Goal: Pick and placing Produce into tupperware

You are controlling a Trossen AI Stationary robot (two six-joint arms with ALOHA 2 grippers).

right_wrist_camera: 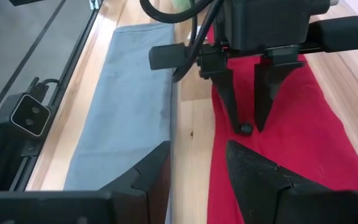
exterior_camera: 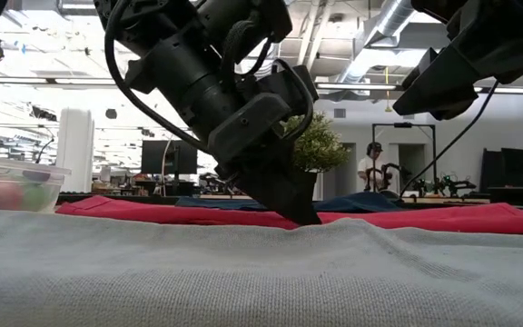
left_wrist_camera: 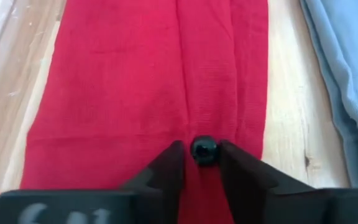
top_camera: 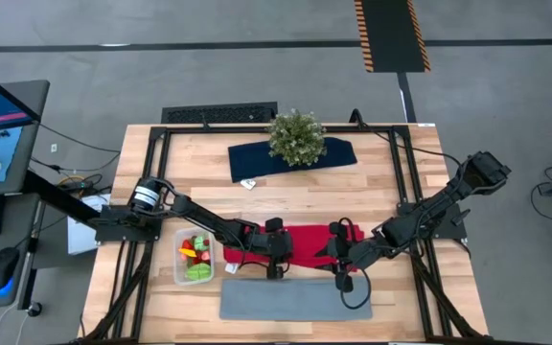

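The left claw point(left_wrist_camera: 204, 163) points down at the red cloth point(top_camera: 305, 244) near the middle of the wooden table point(top_camera: 372, 192), its two fingers set closely either side of a small dark berry point(left_wrist_camera: 204, 150) that sits on the fabric; whether they actually press it cannot be told. From the right wrist view the same berry point(right_wrist_camera: 246, 129) shows between the tips of those fingers, resting on the red cloth. The right claw point(right_wrist_camera: 194, 162) hovers just to the 3 o'clock side of the left one, over the same cloth, with its fingers parted and nothing between them. The tupperware point(top_camera: 195, 257), a clear container, stands at the 9 o'clock side of the cloth, beside the left arm, and holds green, yellow and pink-red toy produce point(top_camera: 197, 251). A grey mat point(top_camera: 281, 299) lies along the table's 6 o'clock edge, just below the red cloth. A bushy potted plant point(top_camera: 296, 137) stands on a dark blue cloth point(top_camera: 338, 153) toward 12 o'clock. In the low view a person point(exterior_camera: 368, 168) shows far off in the room behind.
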